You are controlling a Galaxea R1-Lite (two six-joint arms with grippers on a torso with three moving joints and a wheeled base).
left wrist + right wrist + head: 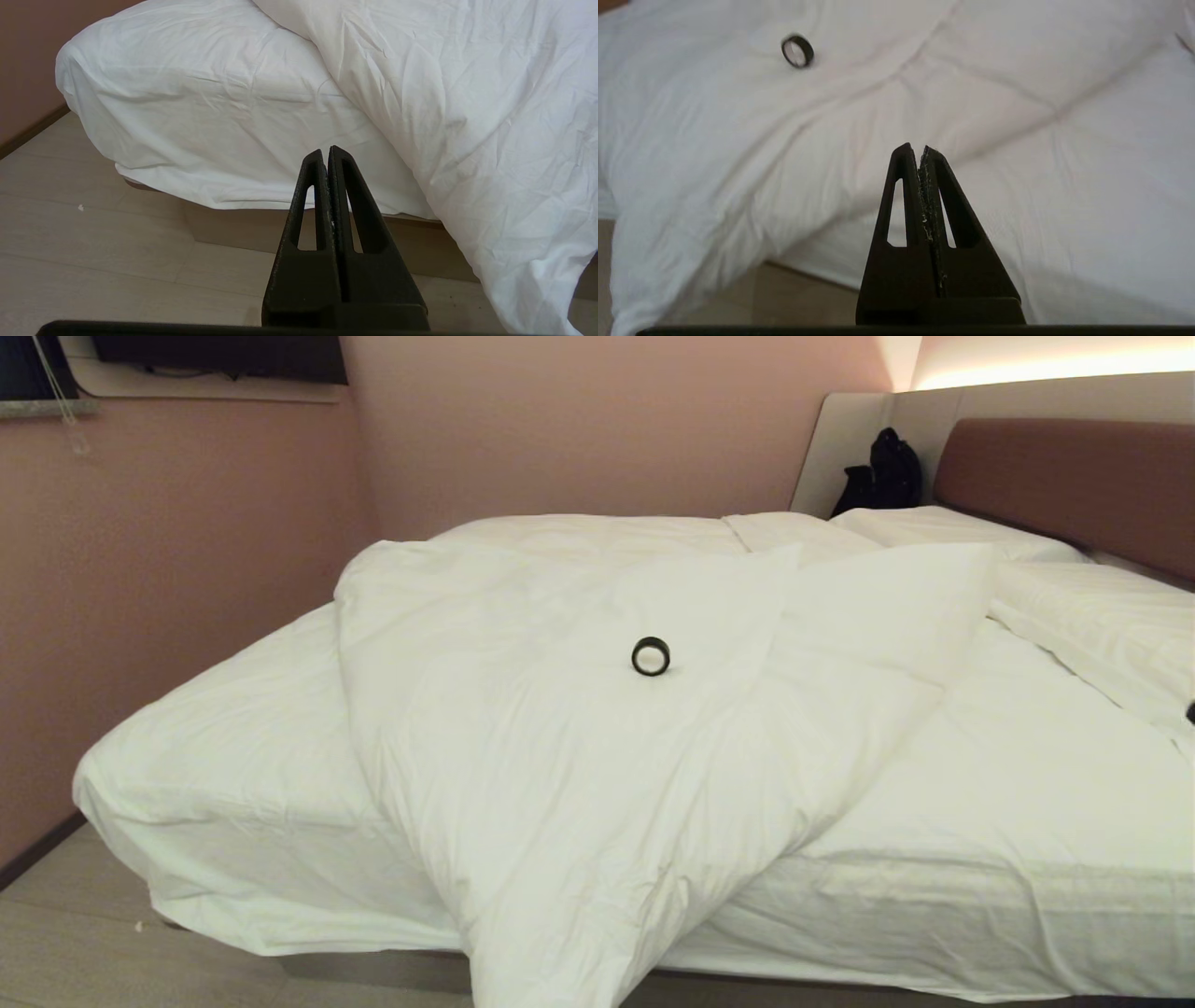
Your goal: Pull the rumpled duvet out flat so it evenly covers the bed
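Lying bunched across the bed (980, 784), the duvet (560, 737) spills over the 6 o'clock edge. Left gripper (326, 151) and right gripper (915, 149) both closed, empty.

Wide low bed (980, 803) with white sheet, standing on pale wooden floor (65, 933). Lying bunched diagonally across the mattress: puffy white duvet (560, 756), one corner spilling over the near edge. Resting on the duvet: small black ring (651, 656). Sitting near the headboard: white pillows (1092, 607).
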